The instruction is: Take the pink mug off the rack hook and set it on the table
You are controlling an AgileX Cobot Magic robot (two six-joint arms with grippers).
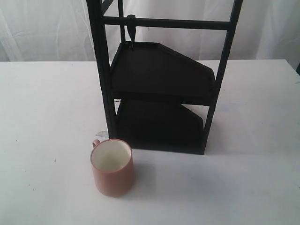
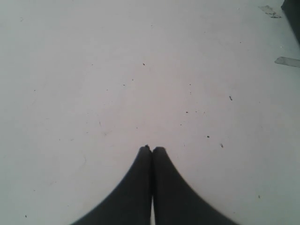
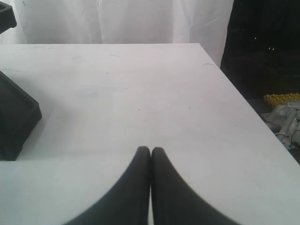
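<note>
The pink mug [image 1: 112,168] stands upright on the white table [image 1: 42,122], just in front of the rack's left leg, its cream inside showing and its handle toward the rack. The black rack hook [image 1: 131,29] hangs bare from the top crossbar of the tall black rack [image 1: 161,79]. Neither gripper appears in the exterior view. My left gripper [image 2: 152,149] is shut over bare speckled tabletop with nothing in it. Over the table [image 3: 140,93] my right gripper [image 3: 150,150] is also shut and empty, with a corner of the rack's shelf [image 3: 16,117] off to one side.
A white curtain [image 1: 42,28] hangs behind the table. The right wrist view shows the table's edge [image 3: 243,101] with dark floor and clutter beyond it. Bits of tape [image 2: 287,61] lie on the tabletop in the left wrist view.
</note>
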